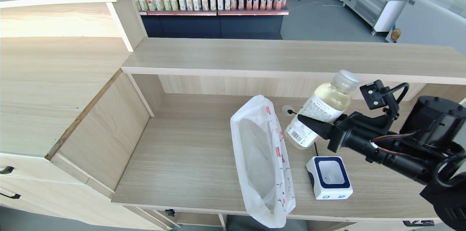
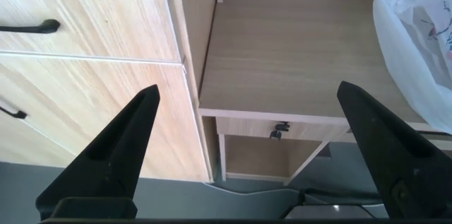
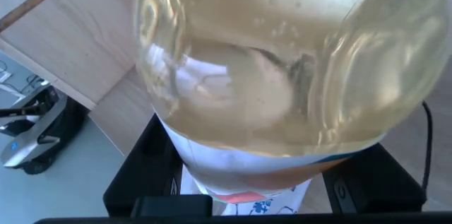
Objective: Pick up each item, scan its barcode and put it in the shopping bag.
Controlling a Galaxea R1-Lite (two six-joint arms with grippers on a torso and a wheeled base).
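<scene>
Bottle [image 1: 333, 98] of pale, milky drink hangs in the air, clamped in the right tool [image 1: 316, 126]. The 2 black fingers are narrowed onto the lower body, 1 on each side. The bottle is tilted, with the cap toward the far right and the base down toward the bag [image 1: 262, 158]. The base is just beside the bag's right rim and above the strip of worktop [image 1: 189, 151] between bag and scanner [image 1: 329, 177].

The left tool [image 2: 248, 86] is empty, its 2 fingers spread wide. It hangs above and in front of the worktop's near edge, beside the drawers [image 2: 85, 33].

The bag stands open, and its bottom overhangs the near edge. The scanner sits just right of it, also close to that edge, with its window facing up. A black cable [image 1: 315, 148] runs from the scanner back to a hole [image 1: 287, 109] in the worktop. Left of the bag, bare wood stretches to the side wall [image 1: 109, 129]. A raised ledge [image 1: 291, 56] closes off the far side.

The bottle's white label [image 1: 313, 114] carries small print too fine to read. A barcode [image 1: 299, 135] sits near the base, turned toward the head camera. The bag has a red pattern down 1 side. The scanner has a blue frame and 2 small marks, green and blue, on its near face.
</scene>
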